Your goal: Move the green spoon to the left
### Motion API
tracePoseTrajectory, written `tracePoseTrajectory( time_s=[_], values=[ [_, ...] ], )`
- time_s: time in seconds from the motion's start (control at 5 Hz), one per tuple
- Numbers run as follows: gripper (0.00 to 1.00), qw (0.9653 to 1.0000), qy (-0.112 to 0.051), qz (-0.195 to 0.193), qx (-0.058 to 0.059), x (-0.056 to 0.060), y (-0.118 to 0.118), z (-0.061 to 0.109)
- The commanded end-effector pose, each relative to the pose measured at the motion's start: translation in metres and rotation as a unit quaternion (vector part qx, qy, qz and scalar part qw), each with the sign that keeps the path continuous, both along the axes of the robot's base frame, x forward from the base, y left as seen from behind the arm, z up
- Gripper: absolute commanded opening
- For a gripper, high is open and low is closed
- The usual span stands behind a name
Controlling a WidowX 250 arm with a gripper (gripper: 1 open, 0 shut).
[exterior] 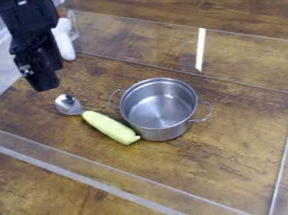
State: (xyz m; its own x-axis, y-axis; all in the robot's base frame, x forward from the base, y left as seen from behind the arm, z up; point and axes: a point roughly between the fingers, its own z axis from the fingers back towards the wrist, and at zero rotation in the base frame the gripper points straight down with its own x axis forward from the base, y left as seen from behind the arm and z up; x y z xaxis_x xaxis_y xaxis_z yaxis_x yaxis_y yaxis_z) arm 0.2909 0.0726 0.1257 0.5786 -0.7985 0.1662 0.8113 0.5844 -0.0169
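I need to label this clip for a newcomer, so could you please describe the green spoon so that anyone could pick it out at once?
Find the round steel pot in the middle of the wooden table. The green spoon lies flat against the pot's left side, below the black gripper. It is the only thing with a thick yellow-green handle, ending in a small shiny metal bowl.
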Motion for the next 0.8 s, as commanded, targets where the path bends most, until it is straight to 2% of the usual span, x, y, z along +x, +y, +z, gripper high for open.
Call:
tracePoseTrajectory(
  time_s=[0.0, 0.2, 0.4, 0.6],
  values=[
    [1.0, 0.9981, -0.048, 0.038, 0.008, 0.011, -0.015, 0.034],
    [1.0, 0.9913, -0.061, 0.117, 0.009, 0.026, -0.03, 0.031],
    [0.0, 0.9811, -0.072, 0.179, 0.009, 0.038, -0.04, 0.028],
    [1.0, 0.981, -0.063, 0.183, 0.006, 0.03, -0.041, 0.027]
  ],
)
